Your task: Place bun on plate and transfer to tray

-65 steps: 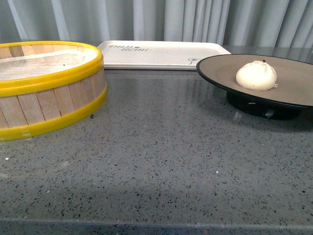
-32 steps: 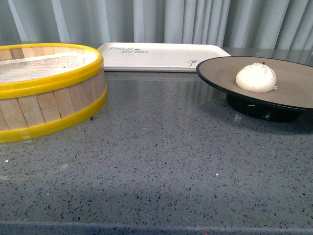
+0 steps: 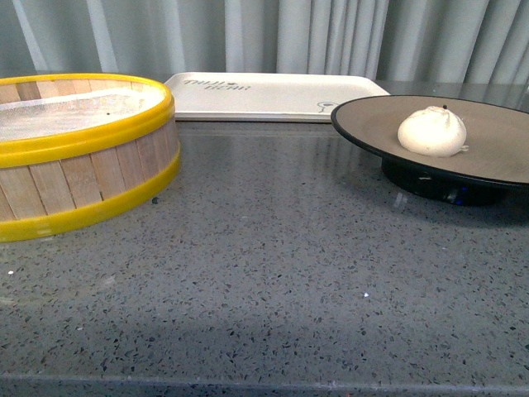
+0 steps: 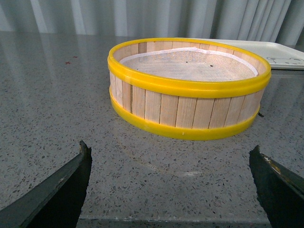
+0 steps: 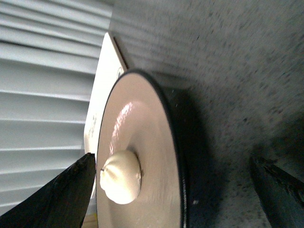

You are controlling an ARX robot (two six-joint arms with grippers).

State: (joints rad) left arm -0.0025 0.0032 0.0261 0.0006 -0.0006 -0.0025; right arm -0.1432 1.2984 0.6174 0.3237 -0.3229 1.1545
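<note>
Pincer at right (image 5: 172, 159) rolled sideways, agape, empty, bun (image 5: 121, 176) on plate (image 5: 142, 118) ahead; pincer at left (image 4: 169, 147) level, agape, empty; we see grey counter (image 3: 273, 273), curtains (image 3: 289, 33).

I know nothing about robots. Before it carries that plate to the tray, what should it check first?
1. Bun sits on the plate: ok.
2. Right pincer is open, faces the plate and holds nothing: ok.
3. Left pincer is open, holds nothing and is away from the plate: ok.
4. Tray has room; the front view shows only printed lettering on it: ok.
5. The way from plate to tray is free; the steamer stands off to the left, apart from both: ok.
6. Bun will stay put when the plate is lifted: cannot tell.
</note>
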